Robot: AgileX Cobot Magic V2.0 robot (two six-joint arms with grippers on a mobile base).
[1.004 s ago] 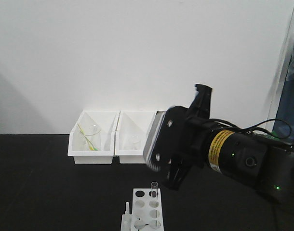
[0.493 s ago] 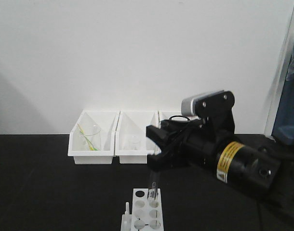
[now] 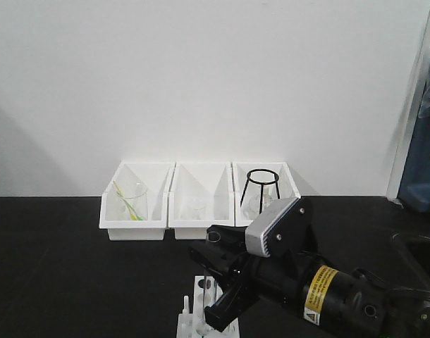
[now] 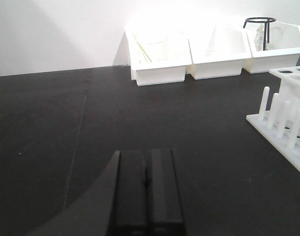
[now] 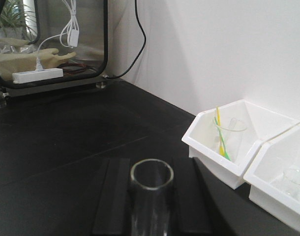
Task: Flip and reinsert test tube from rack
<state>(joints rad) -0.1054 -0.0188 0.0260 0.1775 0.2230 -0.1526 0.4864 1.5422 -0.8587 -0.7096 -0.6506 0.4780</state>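
The white rack (image 3: 201,287) sits at the table's front edge, its pegs (image 3: 185,308) on the left, partly hidden behind my right gripper (image 3: 215,282). It also shows in the left wrist view (image 4: 292,115), at the right. In the right wrist view the clear glass test tube (image 5: 151,196) lies lengthwise between the two fingers of my right gripper (image 5: 151,164), open rim pointing up. Both fingers press its sides. My left gripper (image 4: 146,156) is shut and empty, low over the black table, left of the rack.
Three white bins (image 3: 134,229) stand in a row against the back wall. The left one holds a beaker with yellow-green sticks (image 3: 130,201), the right one a black wire stand (image 3: 261,186). A power strip (image 5: 37,74) lies at the far left.
My right arm has swung down and rolled over at the rack. The tube that stood upright in the rack's back hole is now between its fingers.
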